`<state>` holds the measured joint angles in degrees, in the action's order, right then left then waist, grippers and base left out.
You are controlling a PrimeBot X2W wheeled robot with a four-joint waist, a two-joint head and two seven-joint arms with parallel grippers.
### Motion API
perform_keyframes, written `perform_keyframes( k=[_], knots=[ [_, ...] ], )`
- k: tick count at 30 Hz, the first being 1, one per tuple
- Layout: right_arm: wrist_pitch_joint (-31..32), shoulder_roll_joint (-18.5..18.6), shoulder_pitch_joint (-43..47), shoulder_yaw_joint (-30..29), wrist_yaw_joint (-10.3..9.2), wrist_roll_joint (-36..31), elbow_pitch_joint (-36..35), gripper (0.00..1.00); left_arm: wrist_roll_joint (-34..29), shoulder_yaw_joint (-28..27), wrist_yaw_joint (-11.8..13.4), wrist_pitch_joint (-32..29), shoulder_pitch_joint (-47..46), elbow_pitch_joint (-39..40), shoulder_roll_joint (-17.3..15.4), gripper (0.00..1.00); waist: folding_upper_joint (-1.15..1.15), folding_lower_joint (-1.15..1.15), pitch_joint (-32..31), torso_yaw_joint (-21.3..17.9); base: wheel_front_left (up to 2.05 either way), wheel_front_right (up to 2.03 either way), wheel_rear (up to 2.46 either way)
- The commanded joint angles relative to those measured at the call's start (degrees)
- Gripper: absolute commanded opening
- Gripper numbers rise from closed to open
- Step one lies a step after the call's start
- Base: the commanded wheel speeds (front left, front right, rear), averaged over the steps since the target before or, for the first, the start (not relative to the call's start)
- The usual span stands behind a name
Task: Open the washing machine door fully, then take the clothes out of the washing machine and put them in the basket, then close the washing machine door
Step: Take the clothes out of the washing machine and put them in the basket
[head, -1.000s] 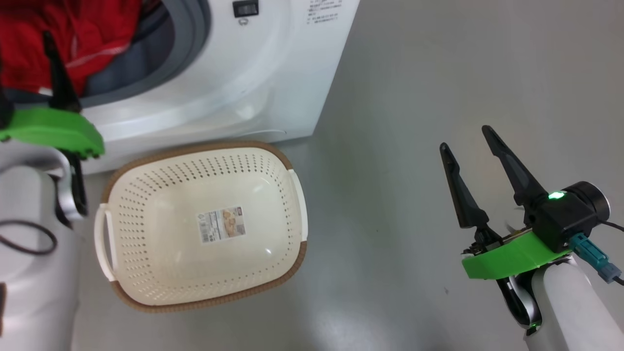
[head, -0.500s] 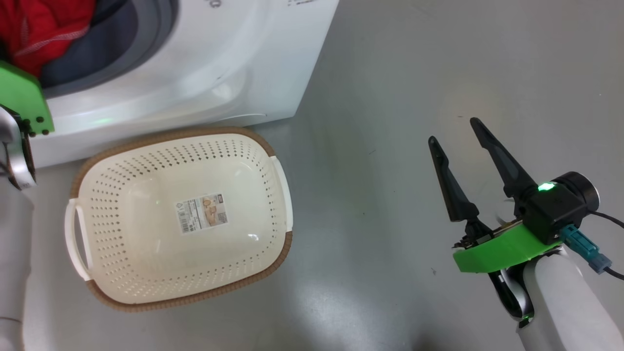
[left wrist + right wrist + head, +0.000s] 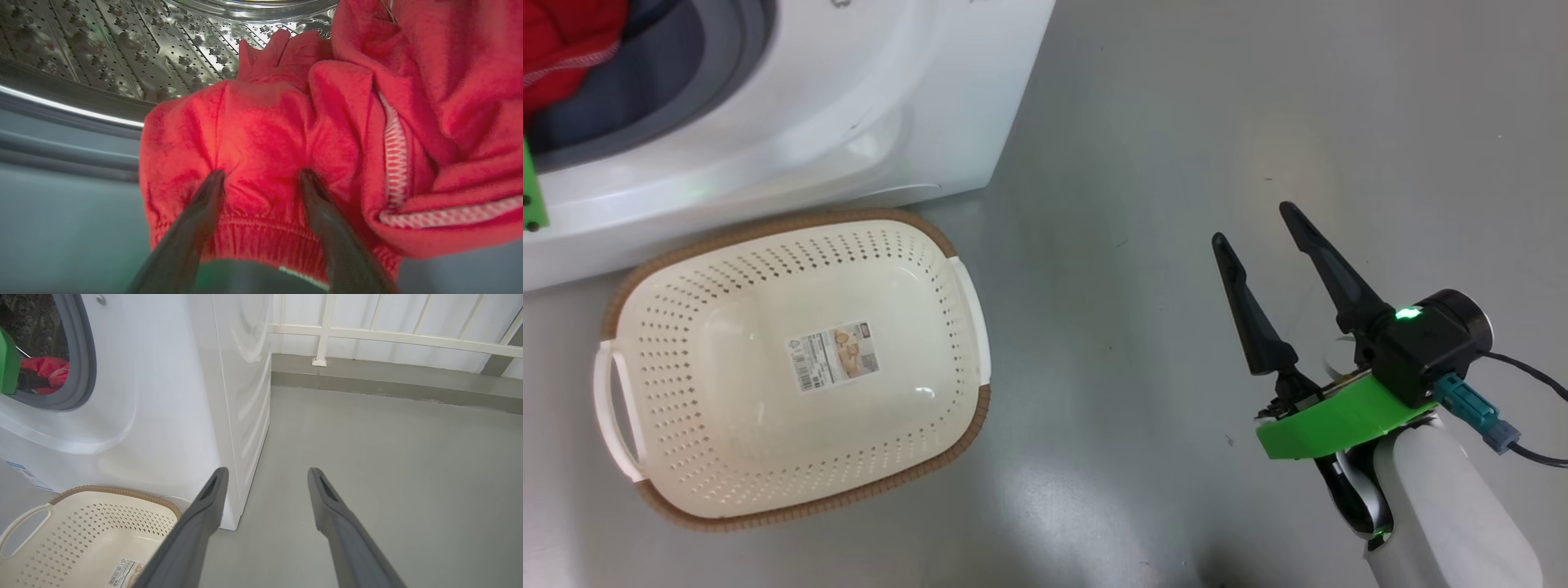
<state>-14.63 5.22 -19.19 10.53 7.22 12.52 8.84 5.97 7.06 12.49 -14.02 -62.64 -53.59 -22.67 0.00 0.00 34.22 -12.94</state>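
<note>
I judge that the step in hand is a first grasp of the clothes. The rounded cream-white perforated plastic basket with a brown woven-look rim point(image 3: 784, 222) has no garment in it yet. It stands on the grey floor point(image 3: 1176, 122), touching or almost touching the front of the big white front-loading washing machine point(image 3: 890, 82), at about 8 o'clock in the head view. The soft bright red fabric garments with white stitched trim point(image 3: 429, 81) lie heaped at the mouth of the perforated steel drum point(image 3: 122, 49), which shows at 11 o'clock in the left wrist view.

The left pincer point(image 3: 261, 175) is wide. Both its dark tips press into a bulging red fold just above a gathered hem, and nothing is gripped yet. To do this well, the pincer should go a little deeper, so that the fold sits between the fingers and not only at the tips, and then close firmly. The pull should be slow and slightly upward over the grey rubber ring point(image 3: 88, 355), because the cloth can catch there. The garment at 3 o'clock lies against the chosen one and may be dragged along or drop on the floor.

The right pincer point(image 3: 1252, 222) is also wide and empty. It hangs over the bare floor at 4 o'clock in the head view, well apart from the basket.
</note>
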Motion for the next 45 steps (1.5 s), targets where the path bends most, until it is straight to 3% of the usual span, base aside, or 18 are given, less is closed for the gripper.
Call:
perform_keyframes(
  k=[1, 2, 3, 13, 22, 27, 45],
  knots=[
    [-0.37, -0.02, -0.3, 1.42, 0.26, 0.15, -1.05, 1.0, -0.81, -0.95, -0.32, -0.36, -0.39, 0.46, -3.96, 1.0, 0.0, 0.0, 0.46, -0.45, 0.0, 0.0, 0.0],
    [-0.37, -0.1, -0.42, 1.46, 0.26, 0.23, -1.03, 1.0, -0.68, -0.95, -0.54, -0.34, -0.42, 0.33, -4.23, 0.44, 0.0, 0.0, 0.64, -0.56, 0.0, 0.0, 0.0],
    [-0.37, -0.17, -0.55, 1.48, 0.26, 0.29, -1.01, 1.0, -0.52, -0.91, -1.0, 0.07, -0.5, 0.33, -4.44, 0.0, 0.0, 0.0, 0.82, -0.64, 0.0, 0.0, 0.0],
    [-0.37, -0.35, -1.27, 1.2, 0.26, 0.29, -0.48, 1.0, 3.43, -2.91, -4.25, 11.15, -1.96, -2.23, -4.45, 0.0, 0.0, 0.0, 1.1, -0.38, 0.0, 0.0, 0.0],
    [-0.37, 0.26, -1.6, 1.01, 0.26, -0.04, -0.17, 1.0, 8.06, -5.06, -8.91, 25.26, -2.42, -4.92, -1.53, 0.0, 0.0, 0.0, -0.16, 0.97, 0.0, 0.0, 0.0],
    [-0.37, 0.6, -1.26, 0.86, 0.26, -0.27, -0.16, 1.0, 9.17, -5.81, -10.07, 28.45, -1.36, -3.46, -0.34, 0.0, 0.0, 0.0, -1.13, 1.75, 0.0, 0.0, 0.0],
    [-0.37, 1.74, 1.18, 1.02, 0.26, -0.57, 0.36, 1.0, 7.72, -13.02, -8.58, 29.01, 18.45, 25.52, 6.07, 0.0, 0.0, 0.0, -8.76, 4.2, 0.0, 0.0, 0.0]
  ],
)
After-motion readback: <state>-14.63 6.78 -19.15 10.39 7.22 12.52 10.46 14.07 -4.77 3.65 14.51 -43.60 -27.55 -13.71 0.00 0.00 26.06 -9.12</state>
